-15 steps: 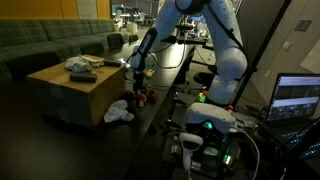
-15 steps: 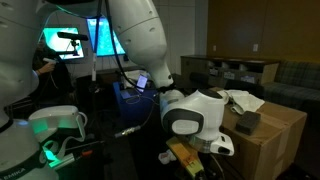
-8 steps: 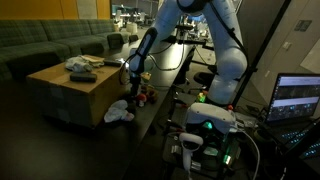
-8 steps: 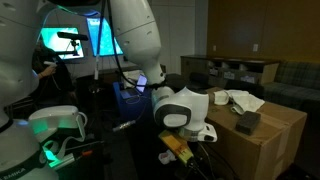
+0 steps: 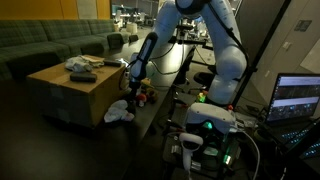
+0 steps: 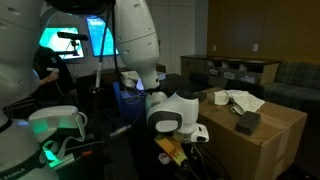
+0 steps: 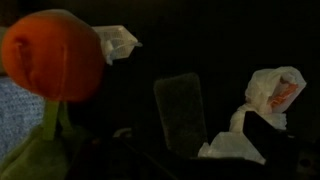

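My gripper (image 5: 134, 84) hangs low beside the cardboard box (image 5: 70, 92), just above the dark table; it also shows in an exterior view (image 6: 178, 143). In the wrist view an orange ball-shaped toy (image 7: 55, 55) with a green part (image 7: 38, 152) fills the left side. A crumpled white cloth (image 7: 262, 95) lies at the right, against a dark finger (image 7: 290, 140). A grey upright shape (image 7: 180, 110) stands mid-frame. The picture is too dark to show how far apart the jaws are. A yellow-orange thing (image 6: 170, 150) sits right under the gripper.
The cardboard box carries a dark remote-like item (image 5: 83, 76) and crumpled cloth (image 5: 78, 64). A white cloth (image 5: 120, 112) lies on the table by the box. A sofa (image 5: 50, 45) stands behind. A laptop (image 5: 296, 98) and the robot base (image 5: 210, 125) are close by.
The gripper has moved away from the box side. Nothing on the box has shifted.
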Motion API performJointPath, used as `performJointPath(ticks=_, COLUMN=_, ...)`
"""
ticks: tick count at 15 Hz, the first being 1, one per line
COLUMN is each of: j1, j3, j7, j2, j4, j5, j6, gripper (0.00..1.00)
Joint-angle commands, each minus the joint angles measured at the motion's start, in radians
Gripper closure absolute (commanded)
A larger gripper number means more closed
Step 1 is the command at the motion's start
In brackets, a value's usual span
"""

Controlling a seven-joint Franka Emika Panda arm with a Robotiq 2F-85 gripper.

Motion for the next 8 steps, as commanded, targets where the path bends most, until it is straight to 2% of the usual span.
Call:
performJointPath(ticks=1, j1=-0.031, j3=0.03, j7=0.019, j2=0.06, j4=0.008, j5=-0.028, j6=0.098, gripper=0.0)
performJointPath(ticks=8, j1=-0.01, j3=-0.003, j7=0.078, j2=0.143, j4=0.043, j5=-0.11, j6=0.177, gripper=0.0)
